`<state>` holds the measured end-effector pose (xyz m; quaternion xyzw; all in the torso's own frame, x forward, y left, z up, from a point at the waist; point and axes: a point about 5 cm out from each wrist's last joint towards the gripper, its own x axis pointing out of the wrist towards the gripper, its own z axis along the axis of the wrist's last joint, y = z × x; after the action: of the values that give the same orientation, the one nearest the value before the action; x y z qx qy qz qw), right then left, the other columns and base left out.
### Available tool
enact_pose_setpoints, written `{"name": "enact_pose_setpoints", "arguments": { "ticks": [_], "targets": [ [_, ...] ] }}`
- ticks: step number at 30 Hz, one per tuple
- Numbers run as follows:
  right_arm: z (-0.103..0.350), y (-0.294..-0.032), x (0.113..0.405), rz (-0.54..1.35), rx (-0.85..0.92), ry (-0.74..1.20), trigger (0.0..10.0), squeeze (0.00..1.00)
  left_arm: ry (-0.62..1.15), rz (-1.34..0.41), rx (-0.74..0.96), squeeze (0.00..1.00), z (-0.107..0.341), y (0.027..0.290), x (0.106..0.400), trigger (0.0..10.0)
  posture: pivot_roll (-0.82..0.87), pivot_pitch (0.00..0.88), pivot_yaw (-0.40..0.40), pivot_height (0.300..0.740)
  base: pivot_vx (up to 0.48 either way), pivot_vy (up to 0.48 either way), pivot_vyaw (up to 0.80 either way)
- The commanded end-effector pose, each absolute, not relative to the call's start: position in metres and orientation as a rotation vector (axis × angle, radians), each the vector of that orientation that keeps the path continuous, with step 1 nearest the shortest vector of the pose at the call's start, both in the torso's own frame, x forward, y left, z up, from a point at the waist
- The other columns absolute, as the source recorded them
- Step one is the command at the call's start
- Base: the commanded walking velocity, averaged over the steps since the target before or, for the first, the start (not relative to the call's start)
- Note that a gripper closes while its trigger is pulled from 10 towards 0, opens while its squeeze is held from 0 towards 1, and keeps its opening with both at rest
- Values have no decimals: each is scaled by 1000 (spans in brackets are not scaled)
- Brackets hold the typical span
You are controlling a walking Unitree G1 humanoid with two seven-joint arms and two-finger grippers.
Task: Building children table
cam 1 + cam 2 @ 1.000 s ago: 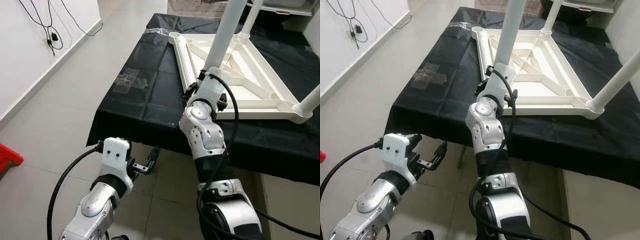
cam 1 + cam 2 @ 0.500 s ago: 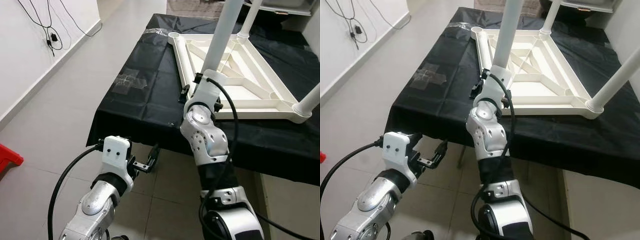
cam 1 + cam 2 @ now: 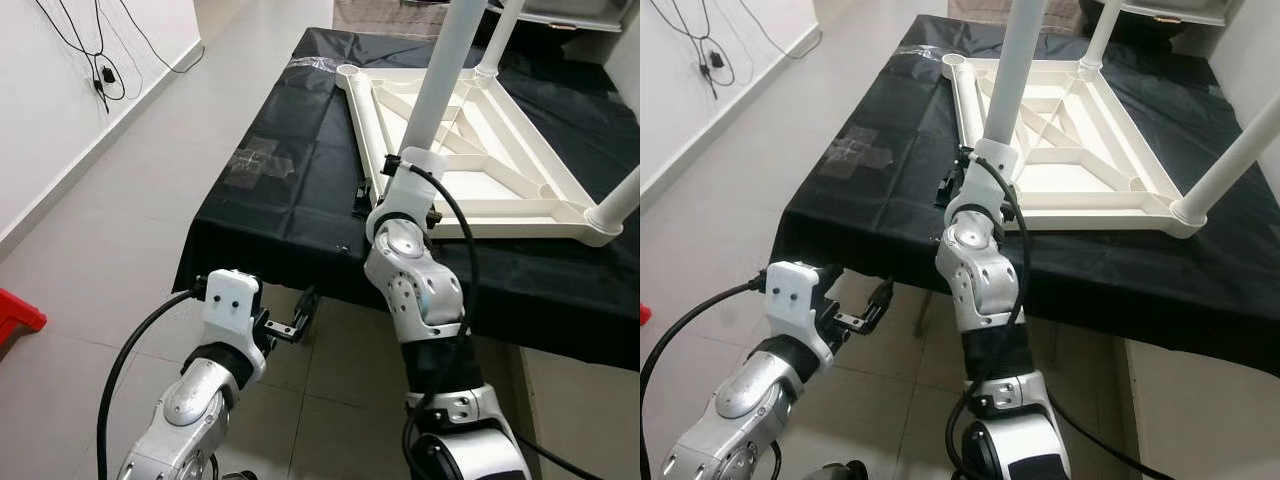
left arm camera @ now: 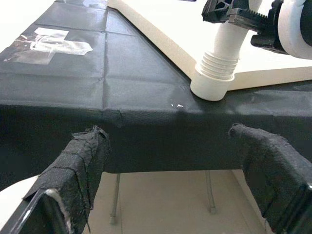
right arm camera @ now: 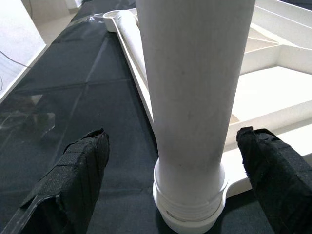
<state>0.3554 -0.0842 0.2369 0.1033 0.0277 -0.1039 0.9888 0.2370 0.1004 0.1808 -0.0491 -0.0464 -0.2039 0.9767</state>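
Note:
A white children's table frame (image 3: 500, 160) lies upside down on a black-covered table (image 3: 290, 190). Its near-left leg (image 3: 440, 80) stands upright in a threaded corner socket (image 5: 190, 209). My right gripper (image 5: 173, 141) is open at the base of this leg, one black finger (image 5: 73, 180) on each side and apart from it. Two more legs (image 3: 505, 35) (image 3: 620, 200) stand at other corners, and the far-left corner socket (image 3: 955, 60) has no leg. Low in front of the table edge, my left gripper (image 3: 300, 322) is open and holds nothing.
A patch of clear tape (image 3: 255, 160) sits on the black cover left of the frame. The floor (image 3: 120, 230) opens to the left up to a white wall with hanging cables (image 3: 100, 70). A red object (image 3: 15, 315) lies at the far left.
My right wrist has shifted slightly left and turned around the base of the near-left leg. The left arm has stayed put.

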Motion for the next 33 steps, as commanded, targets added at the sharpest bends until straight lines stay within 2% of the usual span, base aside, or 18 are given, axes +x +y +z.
{"name": "enact_pose_setpoints", "arguments": {
  "ticks": [1,19,21,25,33],
  "targets": [
    [200,-72,342,-182,244,183,10000,0,-80,-404,-91,0,177,103,237,10000,96,172,-44,740,0,0,0],
    [178,-95,312,-91,155,234,10000,0,-87,-397,-81,0,176,107,241,10000,80,137,-41,740,0,0,0],
    [165,-108,297,30,51,192,10000,0,-45,-383,-64,0,166,110,234,10000,74,114,-43,740,0,0,0],
    [145,-121,278,159,-19,160,10000,0,25,-342,-21,0,150,115,220,10000,82,84,-48,740,0,0,0],
    [124,-135,260,194,-5,176,10000,0,126,-282,-21,0,127,117,203,10000,88,33,-45,740,0,0,0]
  ]
}}
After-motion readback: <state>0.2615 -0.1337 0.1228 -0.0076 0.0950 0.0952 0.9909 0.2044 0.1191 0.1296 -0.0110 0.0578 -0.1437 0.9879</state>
